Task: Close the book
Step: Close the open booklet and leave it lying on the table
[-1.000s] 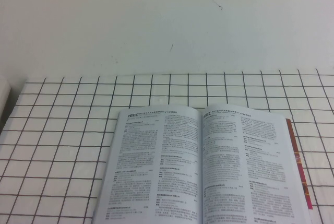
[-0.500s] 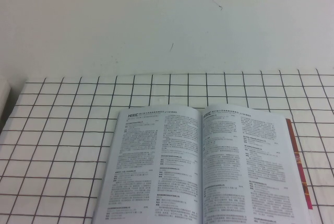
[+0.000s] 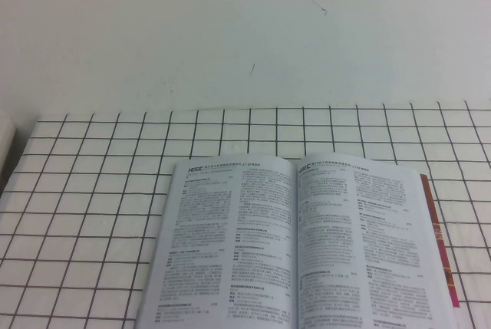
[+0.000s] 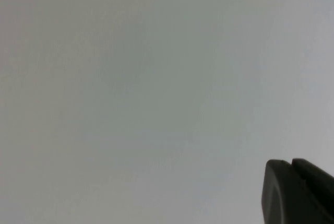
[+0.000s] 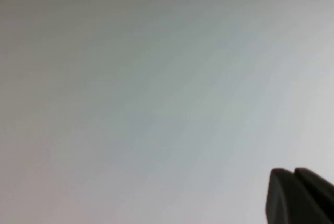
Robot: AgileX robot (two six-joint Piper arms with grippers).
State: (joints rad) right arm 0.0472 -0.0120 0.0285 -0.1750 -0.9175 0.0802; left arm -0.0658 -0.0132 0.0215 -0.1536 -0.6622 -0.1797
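Observation:
An open book (image 3: 299,245) lies flat on the white gridded table (image 3: 92,191), at the front middle in the high view. Its two printed pages face up, and a red cover edge (image 3: 443,248) shows along its right side. Its near end runs out of the picture. Neither arm appears in the high view. The left wrist view holds only my left gripper (image 4: 289,162), dark fingertips pressed together against a blank pale surface. My right gripper (image 5: 293,171) looks the same in the right wrist view, fingertips together with nothing between them. The book is in neither wrist view.
A plain white wall (image 3: 245,30) rises behind the table's far edge. Bare gridded surface lies to the left of the book and behind it. A pale object's edge (image 3: 4,141) shows at the far left.

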